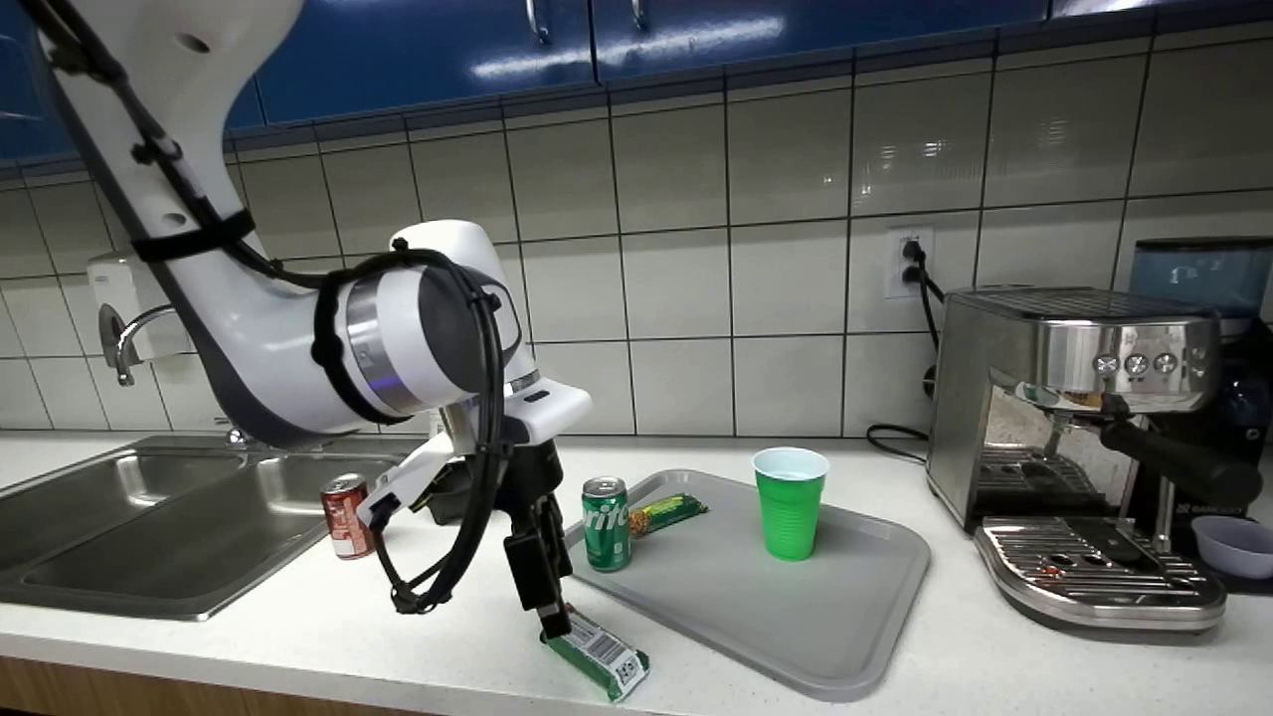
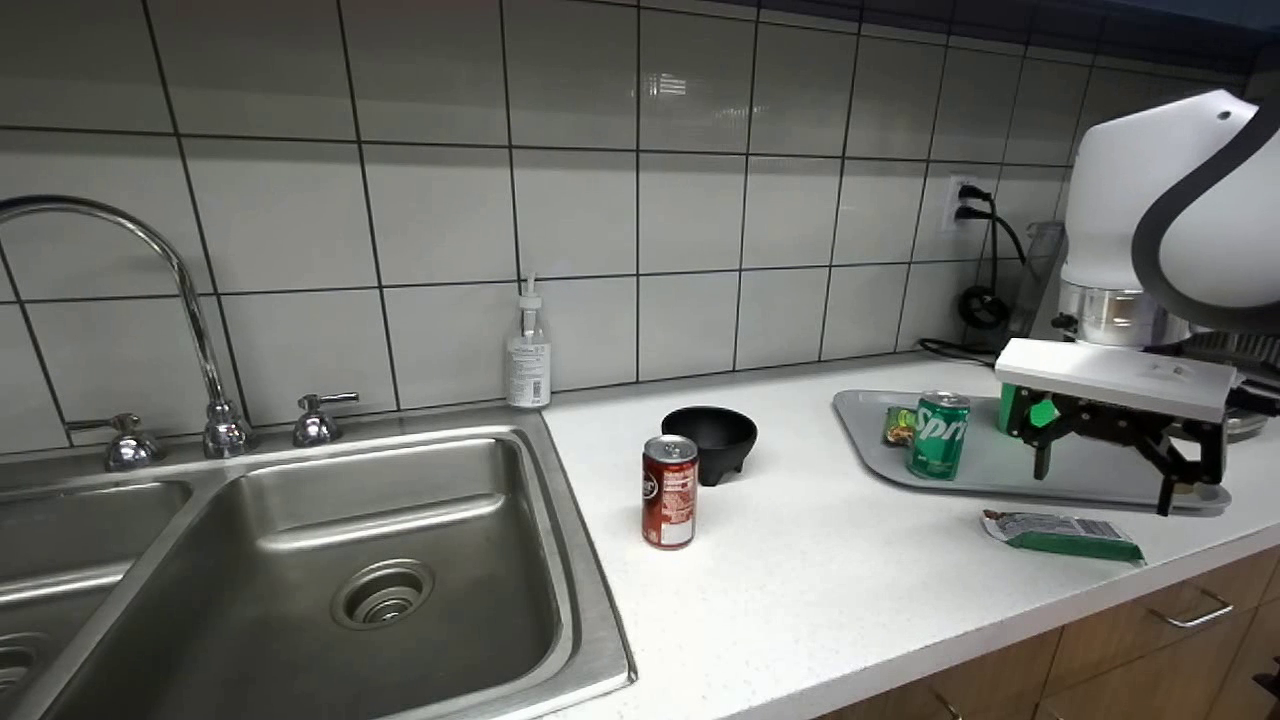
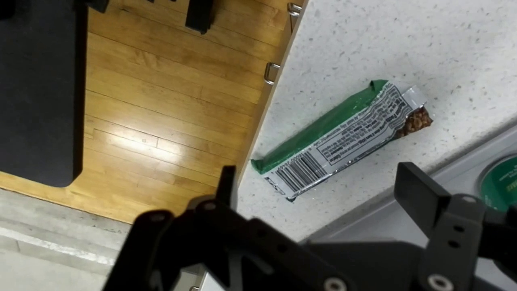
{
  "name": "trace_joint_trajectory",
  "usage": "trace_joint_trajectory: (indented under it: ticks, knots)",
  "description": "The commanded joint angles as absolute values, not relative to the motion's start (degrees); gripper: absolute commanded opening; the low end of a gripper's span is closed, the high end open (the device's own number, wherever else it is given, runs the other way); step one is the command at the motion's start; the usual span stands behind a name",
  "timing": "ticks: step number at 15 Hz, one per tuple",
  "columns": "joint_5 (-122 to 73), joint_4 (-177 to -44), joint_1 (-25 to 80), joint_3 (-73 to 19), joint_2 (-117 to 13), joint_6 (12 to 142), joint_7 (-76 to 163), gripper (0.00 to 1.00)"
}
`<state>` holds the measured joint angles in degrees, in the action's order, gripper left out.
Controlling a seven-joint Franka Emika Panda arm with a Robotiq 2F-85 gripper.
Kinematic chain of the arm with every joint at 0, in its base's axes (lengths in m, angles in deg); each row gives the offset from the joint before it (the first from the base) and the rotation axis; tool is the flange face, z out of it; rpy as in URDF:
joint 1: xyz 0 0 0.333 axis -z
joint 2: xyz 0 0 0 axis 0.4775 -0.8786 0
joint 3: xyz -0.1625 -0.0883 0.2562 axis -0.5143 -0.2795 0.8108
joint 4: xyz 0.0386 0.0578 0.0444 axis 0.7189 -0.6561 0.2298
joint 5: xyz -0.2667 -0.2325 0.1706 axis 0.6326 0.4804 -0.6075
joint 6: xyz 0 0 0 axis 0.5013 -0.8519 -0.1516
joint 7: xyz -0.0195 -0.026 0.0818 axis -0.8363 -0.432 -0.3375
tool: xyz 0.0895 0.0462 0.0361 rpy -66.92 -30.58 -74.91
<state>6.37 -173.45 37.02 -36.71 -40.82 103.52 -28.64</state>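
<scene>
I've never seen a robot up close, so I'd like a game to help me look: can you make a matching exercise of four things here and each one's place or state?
Things
1. Red can
2. Green cup
3. Snack bar
4. Claw

Places and states
A. Open, holding nothing
B. Standing on the gray tray
C. Lying on the counter beside the tray
D. Standing near the black bowl

Right pairs: 1-D; 2-B; 3-C; 4-A

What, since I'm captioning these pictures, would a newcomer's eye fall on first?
Probably the big white robot arm spanning the left half of an exterior view, its open tool near the green snack bar on the counter. Next, the bright green cup standing on the grey tray. The shiny espresso machine at that view's right would likely follow.
</scene>
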Motion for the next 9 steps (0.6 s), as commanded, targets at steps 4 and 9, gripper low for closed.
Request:
trace_joint_trajectory:
  ticks: [4,9]
  knots:
    - [7.2,-169.0,34.0,-39.8,-46.9,103.8,-34.0,1.0]
    - [6.0,-167.6,30.7,-42.1,-50.4,104.3,-37.0,1.0]
